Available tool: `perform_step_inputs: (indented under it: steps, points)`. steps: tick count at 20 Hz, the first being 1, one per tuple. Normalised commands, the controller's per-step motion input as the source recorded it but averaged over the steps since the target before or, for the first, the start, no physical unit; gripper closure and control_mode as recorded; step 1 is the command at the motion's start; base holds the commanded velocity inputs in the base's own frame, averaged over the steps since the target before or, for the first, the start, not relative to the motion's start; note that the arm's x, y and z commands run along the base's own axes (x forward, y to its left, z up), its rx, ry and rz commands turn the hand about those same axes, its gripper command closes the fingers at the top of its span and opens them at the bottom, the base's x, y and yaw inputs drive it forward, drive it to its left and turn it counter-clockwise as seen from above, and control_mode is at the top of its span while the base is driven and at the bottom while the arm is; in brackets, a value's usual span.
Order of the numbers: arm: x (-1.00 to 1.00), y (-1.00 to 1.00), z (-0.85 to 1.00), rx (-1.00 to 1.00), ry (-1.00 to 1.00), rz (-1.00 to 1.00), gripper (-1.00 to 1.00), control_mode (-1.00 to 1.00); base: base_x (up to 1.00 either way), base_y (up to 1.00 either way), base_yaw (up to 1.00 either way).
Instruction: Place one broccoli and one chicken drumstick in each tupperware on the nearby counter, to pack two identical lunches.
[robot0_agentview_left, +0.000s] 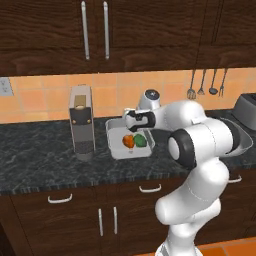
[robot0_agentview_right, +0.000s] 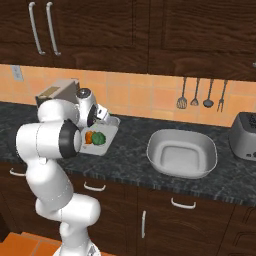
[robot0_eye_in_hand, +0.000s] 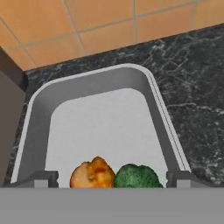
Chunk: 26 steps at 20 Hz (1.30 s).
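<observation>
On the dark speckled counter (robot0_agentview_left: 40, 165), beside a tall coffee machine (robot0_agentview_left: 81, 122), sits the squarish tupperware (robot0_agentview_left: 117, 150). One chicken drumstick (robot0_agentview_left: 128, 141) and one broccoli (robot0_agentview_left: 140, 141) lie in it side by side, touching, toward its near end. Above them hangs the gripper (robot0_eye_in_hand: 112, 178), its fingers spread wide to either side of the pair and holding nothing. Well apart along the counter stands the wider tupperware (robot0_agentview_right: 182, 152) with the flared rim, and past it a silver toaster (robot0_agentview_right: 244, 135).
</observation>
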Motion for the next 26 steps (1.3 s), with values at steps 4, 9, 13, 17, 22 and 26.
perform_step_inputs:
  steps: [4,9,13,17,22,26]
  points:
    - [-0.28,-0.04,0.4,-0.11,0.04,0.18,-1.0,-1.0,0.0,0.0,0.0]
    - [-0.97,0.0,0.18,-0.01,0.02,0.32,-1.0,-1.0,0.0,0.0,0.0]
    - [-1.0,0.0,0.0,-0.08,0.0,0.4,-1.0,-1.0,0.0,0.0,0.0]
    - [-0.98,0.0,0.64,-0.08,0.13,0.15,-1.0,-1.0,0.0,0.0,0.0]
    - [-0.95,0.0,0.96,-0.1,0.27,0.0,-1.0,-1.0,0.0,0.0,0.0]
    - [-1.0,0.0,0.3,-0.16,0.0,0.0,-1.0,-1.0,0.0,0.0,0.0]
